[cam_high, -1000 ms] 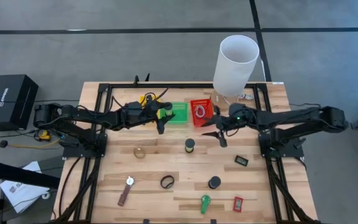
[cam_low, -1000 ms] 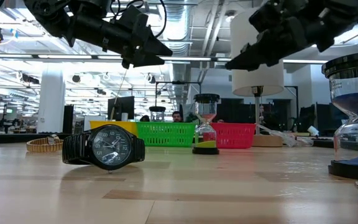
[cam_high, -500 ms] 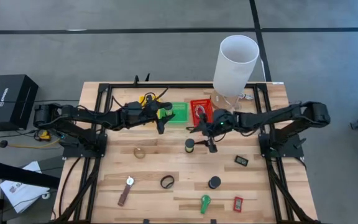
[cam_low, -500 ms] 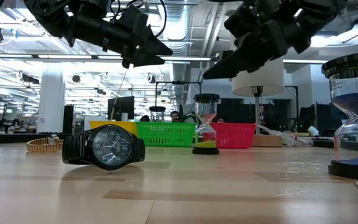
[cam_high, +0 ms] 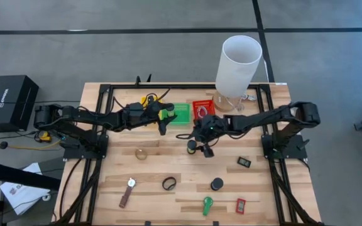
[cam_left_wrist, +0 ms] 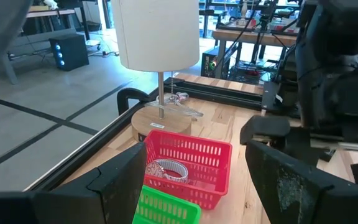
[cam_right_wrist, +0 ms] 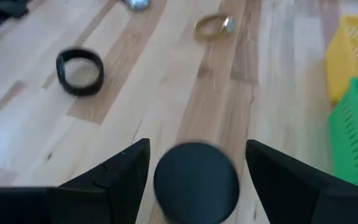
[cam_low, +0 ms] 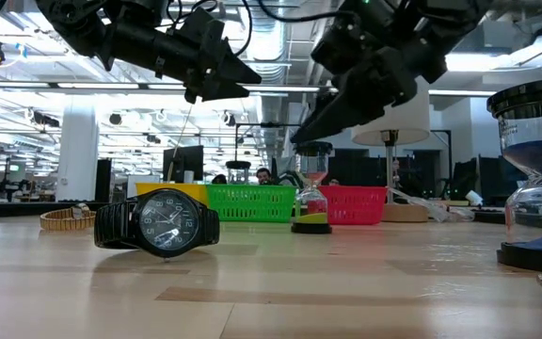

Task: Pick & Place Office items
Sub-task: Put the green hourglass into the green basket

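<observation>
Near the surface's middle, right tool (cam_high: 200,145) hovers over a small hourglass (cam_high: 191,147), fingers spread wide either side of its dark cap | left tool (cam_high: 163,120) waits spread above the green tray (cam_high: 182,114) by the far edge

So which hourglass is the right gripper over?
The small green-based hourglass mid-table, directly under the open right gripper; the black one stands nearer the front edge.
</observation>
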